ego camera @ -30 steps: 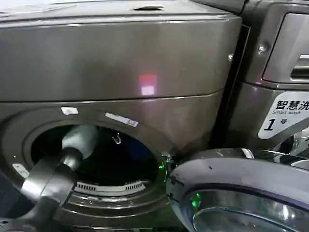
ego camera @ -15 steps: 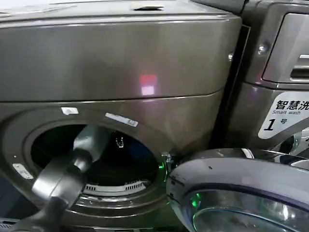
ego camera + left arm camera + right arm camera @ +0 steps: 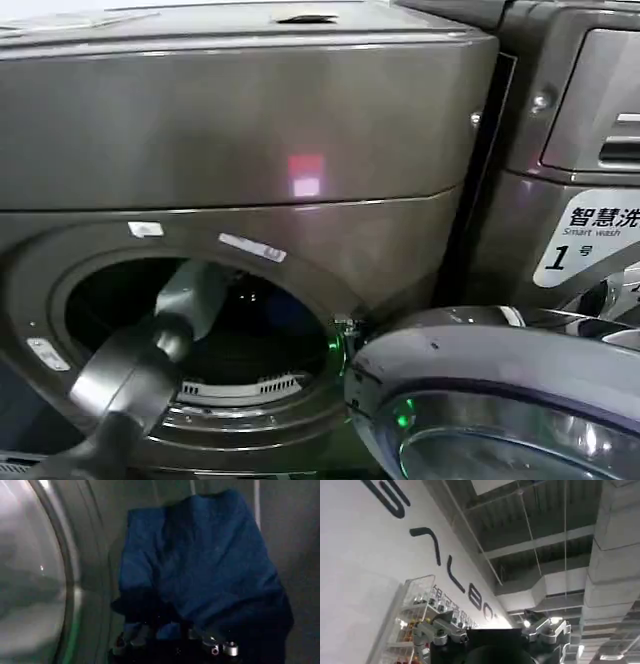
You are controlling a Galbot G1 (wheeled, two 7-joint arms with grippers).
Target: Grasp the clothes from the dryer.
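Observation:
The dryer (image 3: pixel 250 130) is the brown-grey front loader before me, its round porthole ring (image 3: pixel 300 262) open and its door (image 3: pixel 500 360) swung out to the right. My left arm (image 3: pixel 150 350) reaches through the opening into the dark drum. In the left wrist view the clothes (image 3: pixel 210 565), a dark blue bundle of soft fabric, lie against the drum wall directly ahead of my left gripper (image 3: pixel 170 640), whose dark front overlaps the bundle's near edge. My right gripper (image 3: pixel 492 630) is parked pointing up at a ceiling, open and holding nothing.
A second machine (image 3: pixel 570 150) with a white "1" sticker (image 3: pixel 590 240) stands close on the right. The open door's glass dome (image 3: pixel 480 430) fills the lower right. The drum's perforated lip (image 3: pixel 240 385) lines the bottom of the opening.
My left arm has pushed to the right and deeper into the drum over the last second. Everything else is as it was.

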